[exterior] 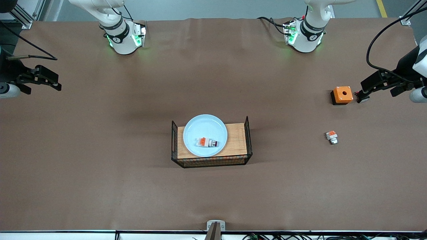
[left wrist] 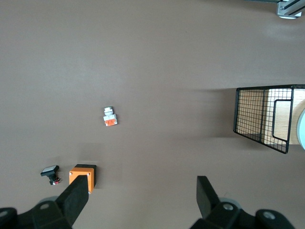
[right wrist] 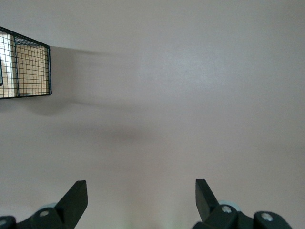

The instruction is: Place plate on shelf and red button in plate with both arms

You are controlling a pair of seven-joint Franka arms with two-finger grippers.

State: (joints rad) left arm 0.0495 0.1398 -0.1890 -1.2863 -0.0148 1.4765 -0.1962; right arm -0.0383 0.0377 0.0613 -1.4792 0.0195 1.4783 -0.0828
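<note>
The pale blue plate (exterior: 204, 128) lies on a wooden tray (exterior: 237, 142) in the middle of the table; its rim (left wrist: 301, 128) just shows in the left wrist view. The red button (exterior: 207, 142), a small white-grey block with an orange patch and a dark red end, lies on the plate. My left gripper (exterior: 375, 85) (left wrist: 141, 183) hangs open and holds nothing, over the table at the left arm's end beside an orange box. My right gripper (exterior: 53, 81) (right wrist: 140, 185) is open and holds nothing over bare table at the right arm's end.
A black wire basket (exterior: 248, 133) (left wrist: 262, 117) (right wrist: 28, 67) surrounds the tray. An orange box with a hole (exterior: 342, 95) (left wrist: 82, 175), a small black part with a white cap (left wrist: 50, 172) and a white-and-orange block with a silver end (exterior: 331, 136) (left wrist: 110, 117) lie toward the left arm's end.
</note>
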